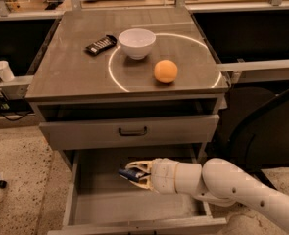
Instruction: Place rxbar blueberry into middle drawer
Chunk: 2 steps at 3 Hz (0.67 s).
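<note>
The gripper [134, 172] is low down, below the front edge of the counter [68, 75]. It sits inside the open middle drawer [134, 208], a little above the drawer floor and near the back. The white arm [232, 187] comes in from the right side. The jaws are closed tight on the rxbar blueberry [126, 175]. The dark blue end of the bar sticks out to the left of the fingers. I cannot tell if the bar touches the drawer floor.

The drawer with the dark handle [132, 130] is shut, just under the front edge of the counter.

On top of the counter, a white bowl [137, 42] sits near the middle, closer to the back edge. A black bar [101, 44] lies just beside it, toward the left edge. An orange [165, 71] sits toward the right edge, near the bowl. A thin white ring [112, 72] is drawn on the counter around the orange, and the bowl sits on its line.
</note>
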Motion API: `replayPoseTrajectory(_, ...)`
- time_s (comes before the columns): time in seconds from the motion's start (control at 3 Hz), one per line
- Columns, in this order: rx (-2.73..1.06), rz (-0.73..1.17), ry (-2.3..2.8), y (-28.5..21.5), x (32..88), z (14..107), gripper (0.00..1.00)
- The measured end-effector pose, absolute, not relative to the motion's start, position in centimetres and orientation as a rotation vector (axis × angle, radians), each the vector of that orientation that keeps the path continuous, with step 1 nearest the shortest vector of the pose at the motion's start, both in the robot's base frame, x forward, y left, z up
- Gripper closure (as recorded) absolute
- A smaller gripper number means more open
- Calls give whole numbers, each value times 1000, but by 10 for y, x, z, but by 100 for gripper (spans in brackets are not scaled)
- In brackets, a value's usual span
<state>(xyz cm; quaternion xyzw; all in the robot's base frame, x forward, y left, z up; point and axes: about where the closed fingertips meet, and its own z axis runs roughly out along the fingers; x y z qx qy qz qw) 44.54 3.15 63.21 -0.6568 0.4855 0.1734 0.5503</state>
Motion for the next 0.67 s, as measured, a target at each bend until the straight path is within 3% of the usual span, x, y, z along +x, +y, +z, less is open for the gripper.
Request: replayPoseTrajectory(0.67,-1503,446,1205,16,466,608,100)
